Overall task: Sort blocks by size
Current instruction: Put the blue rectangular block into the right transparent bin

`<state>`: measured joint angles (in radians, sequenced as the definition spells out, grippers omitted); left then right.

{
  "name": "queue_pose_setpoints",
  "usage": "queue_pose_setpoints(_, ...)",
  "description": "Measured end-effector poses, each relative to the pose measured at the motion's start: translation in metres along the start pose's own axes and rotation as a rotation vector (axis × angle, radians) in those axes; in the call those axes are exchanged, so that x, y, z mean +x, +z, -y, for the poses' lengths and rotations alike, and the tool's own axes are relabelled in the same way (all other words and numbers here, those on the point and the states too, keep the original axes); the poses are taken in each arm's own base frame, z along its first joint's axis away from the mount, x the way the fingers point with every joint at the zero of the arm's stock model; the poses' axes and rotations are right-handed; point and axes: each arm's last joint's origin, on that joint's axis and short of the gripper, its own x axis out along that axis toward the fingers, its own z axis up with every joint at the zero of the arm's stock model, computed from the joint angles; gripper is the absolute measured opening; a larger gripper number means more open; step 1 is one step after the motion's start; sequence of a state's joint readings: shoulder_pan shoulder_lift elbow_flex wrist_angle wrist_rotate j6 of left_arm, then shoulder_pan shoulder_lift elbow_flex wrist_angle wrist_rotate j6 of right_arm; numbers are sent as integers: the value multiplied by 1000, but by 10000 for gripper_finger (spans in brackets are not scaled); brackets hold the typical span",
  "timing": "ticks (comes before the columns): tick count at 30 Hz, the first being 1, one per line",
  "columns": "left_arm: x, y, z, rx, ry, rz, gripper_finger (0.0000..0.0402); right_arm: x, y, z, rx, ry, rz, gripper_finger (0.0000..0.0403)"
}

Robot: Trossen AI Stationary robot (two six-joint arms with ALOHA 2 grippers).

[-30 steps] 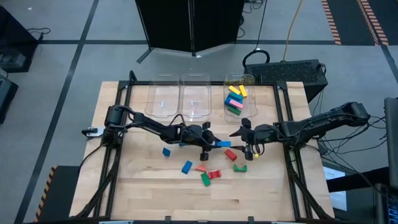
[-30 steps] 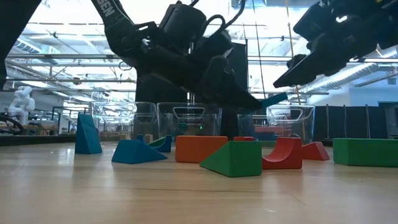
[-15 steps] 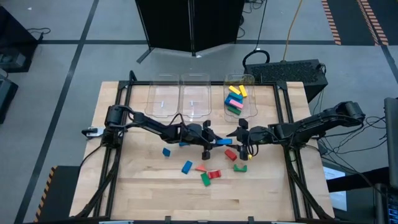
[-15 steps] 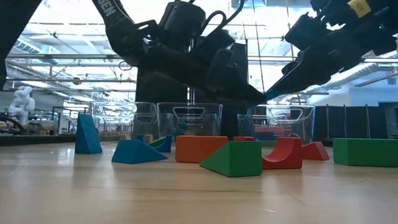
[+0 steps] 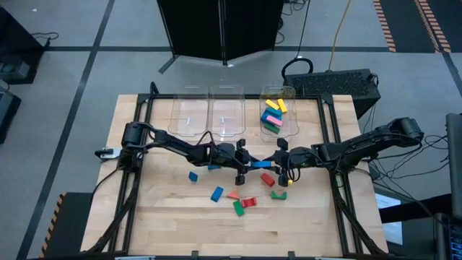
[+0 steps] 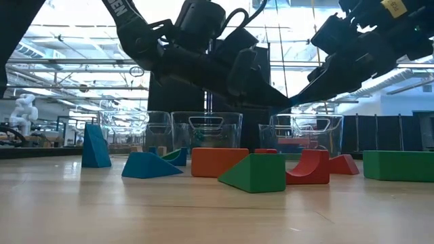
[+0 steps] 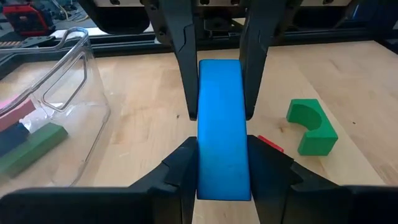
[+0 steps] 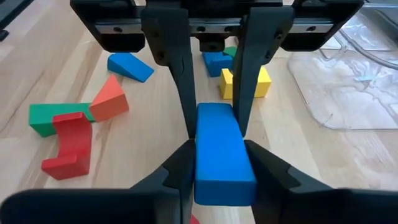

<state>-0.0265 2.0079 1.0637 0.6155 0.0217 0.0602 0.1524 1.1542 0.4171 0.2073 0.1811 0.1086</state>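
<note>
Handover is what the high view is showing: the left gripper point(image 5: 245, 165) and the right gripper point(image 5: 275, 165) are meeting over the middle of the table point(image 5: 173, 217), each clamping one end of a long blue block point(image 5: 260, 165), which is hanging between them clear of the wood, probably so it can pass toward the right arm's side, where the clear bin point(image 5: 291, 126) holding sorted blocks is sitting. Other blocks are lying loose on the table just in front of the two grippers, among them a green arch point(image 5: 278, 194). In the low view both arms are coming down from above and their tips are meeting high over a row of blocks, with an orange block point(image 6: 218, 162) and a green wedge point(image 6: 256, 172) resting on the wood beneath. In the left wrist view, that arm's fingers point(image 7: 180, 174) are pinching the blue block by its near end while the other arm's fingers are squeezing its far end. The right wrist view is giving the mirror of this, both pairs closed on the same block, so neither is letting go yet.
</note>
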Motion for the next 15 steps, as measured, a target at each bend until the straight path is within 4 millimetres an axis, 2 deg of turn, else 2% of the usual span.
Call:
queue_pose_setpoints(6, 0, 0, 1, -22, -2, 0, 142, 0, 0, 0, 1, -1, 1, 95)
queue_pose_setpoints(10, -2, 3, 2, -28, -4, -4, 191, 0, 0, 0, 2, -2, 3, 103)
queue_pose_setpoints(15, -18, 21, 2, -27, -8, -43, 254, -7, 4, 1, 8, 0, 25, 98)
